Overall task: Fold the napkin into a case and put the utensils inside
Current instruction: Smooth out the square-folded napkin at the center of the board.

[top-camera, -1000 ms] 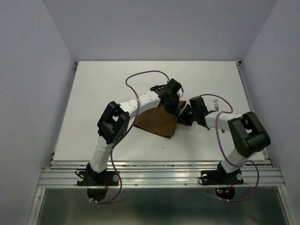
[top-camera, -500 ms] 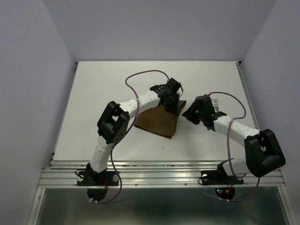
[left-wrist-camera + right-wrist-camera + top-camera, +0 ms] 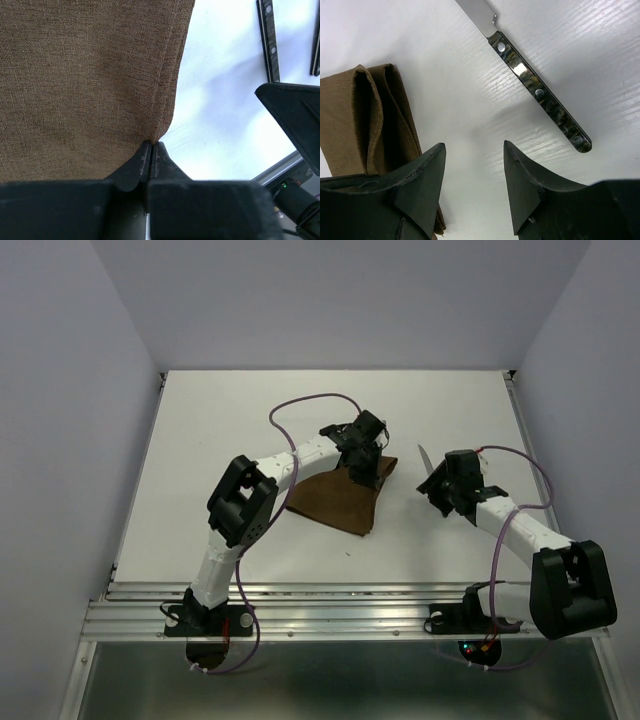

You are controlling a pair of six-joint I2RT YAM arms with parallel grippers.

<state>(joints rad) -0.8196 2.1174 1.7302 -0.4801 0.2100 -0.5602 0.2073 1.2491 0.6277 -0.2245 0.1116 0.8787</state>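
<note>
The dark brown napkin (image 3: 336, 498) lies folded at mid-table, its layered edge showing in the right wrist view (image 3: 375, 115). My left gripper (image 3: 366, 458) is at the middle of the cloth's right side and is shut on the napkin's edge (image 3: 151, 144). My right gripper (image 3: 438, 486) hangs open over bare table (image 3: 474, 147), just right of the napkin, with nothing between its fingers. The knife (image 3: 540, 95) lies beyond it, and its blade (image 3: 422, 457) shows in the top view. Two dark utensil handles (image 3: 267, 40) lie right of the cloth. In the top view the right arm hides the fork.
The white table (image 3: 230, 440) has grey walls behind and at both sides. A metal rail (image 3: 340, 590) runs along its near edge. The right arm's elbow (image 3: 570, 580) reaches out over the near right corner.
My right gripper has opened and drawn back to the right, away from the napkin's edge, and its arm has swung out right. The left gripper has kept its hold.
</note>
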